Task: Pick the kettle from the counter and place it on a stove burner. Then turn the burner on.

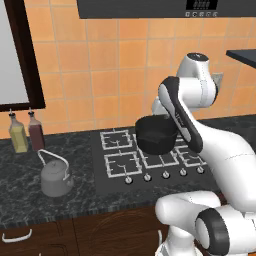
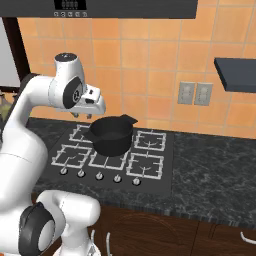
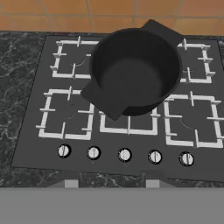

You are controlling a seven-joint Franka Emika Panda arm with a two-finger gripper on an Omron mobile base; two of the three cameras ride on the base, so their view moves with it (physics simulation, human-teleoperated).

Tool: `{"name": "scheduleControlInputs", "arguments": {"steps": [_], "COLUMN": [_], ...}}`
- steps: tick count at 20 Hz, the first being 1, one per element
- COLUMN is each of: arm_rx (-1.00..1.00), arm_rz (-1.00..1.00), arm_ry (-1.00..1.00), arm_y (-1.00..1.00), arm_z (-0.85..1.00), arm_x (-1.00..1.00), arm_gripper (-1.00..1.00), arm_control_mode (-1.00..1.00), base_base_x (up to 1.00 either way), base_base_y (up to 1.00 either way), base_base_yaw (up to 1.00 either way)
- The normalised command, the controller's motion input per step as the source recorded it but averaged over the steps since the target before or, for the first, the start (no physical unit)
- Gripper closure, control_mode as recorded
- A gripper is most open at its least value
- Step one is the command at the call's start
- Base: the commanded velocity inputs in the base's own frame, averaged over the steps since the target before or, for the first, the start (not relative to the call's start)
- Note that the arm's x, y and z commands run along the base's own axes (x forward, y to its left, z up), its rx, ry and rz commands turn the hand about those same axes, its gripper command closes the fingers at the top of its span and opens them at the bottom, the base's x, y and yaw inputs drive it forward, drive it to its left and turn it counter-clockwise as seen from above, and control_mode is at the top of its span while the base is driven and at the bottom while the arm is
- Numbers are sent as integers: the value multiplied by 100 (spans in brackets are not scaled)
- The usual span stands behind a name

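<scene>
While the kettle [image 1: 54, 177] shows from the left base, the tool's [image 2: 96, 106] grip is indiscernible.

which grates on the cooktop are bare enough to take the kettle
The rear-left grate and front-left grate are bare, bordered left by the counter where the kettle sits. The two right-hand grates, such as the front-right one, also look free. The middle is crowded: the black pot sits over the single centre grate.
</scene>
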Motion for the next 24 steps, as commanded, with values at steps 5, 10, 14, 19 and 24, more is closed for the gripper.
{"name": "scheduleControlInputs", "arguments": {"steps": [5, 10, 14, 19, 24], "arm_rx": [1, 0, 0, -2, -1], "arm_rz": [0, 0, 0, 0, 0], "arm_ry": [-2, -6, -4, 0, 0], "arm_y": [53, 100, 100, 100, 100], "arm_z": [-8, -15, -26, -51, -51], "arm_x": [-40, -51, -32, -7, 3], "arm_gripper": [-100, -100, -100, -100, -100], "arm_control_mode": [-100, -100, -100, -100, -100], "base_base_x": [0, 0, 0, 0, 0], "base_base_y": [0, 0, 0, 0, 0], "base_base_yaw": [0, 0, 0, 0, 0]}}
